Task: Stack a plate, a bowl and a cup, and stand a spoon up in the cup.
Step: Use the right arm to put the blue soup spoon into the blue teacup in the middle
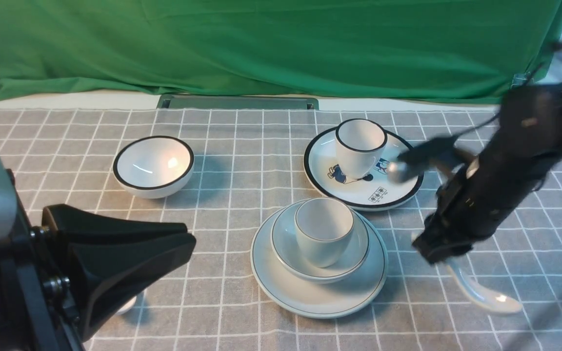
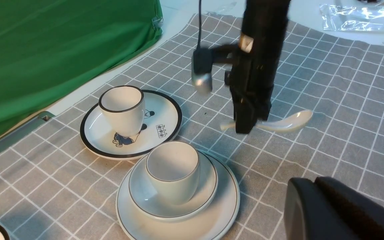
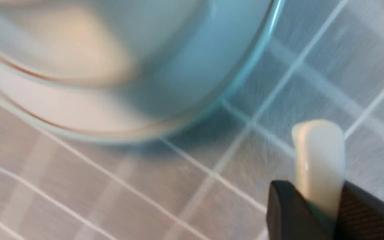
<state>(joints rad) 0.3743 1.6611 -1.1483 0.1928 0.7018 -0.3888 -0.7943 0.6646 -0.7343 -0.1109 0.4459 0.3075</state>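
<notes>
The pale plate (image 1: 310, 297) lies mid-table with the pale bowl (image 1: 354, 256) on it and the pale cup (image 1: 324, 229) standing in the bowl; the stack also shows in the left wrist view (image 2: 225, 206). My right gripper (image 1: 439, 251) is just right of the stack, shut on the handle of the plain white spoon (image 1: 491, 297). The spoon's bowl end hangs low toward the cloth. In the right wrist view the handle (image 3: 318, 150) sticks out between the jaws, near the plate's rim (image 3: 245, 66). My left gripper (image 1: 188, 243) is shut and empty at the front left.
A black-rimmed bowl (image 1: 154, 165) stands at the back left. A black-rimmed cartoon plate (image 1: 398, 192) with a black-rimmed cup (image 1: 360, 146) on it sits behind the stack. A white object (image 1: 127, 304) is mostly hidden behind my left gripper. Green cloth hangs at the back.
</notes>
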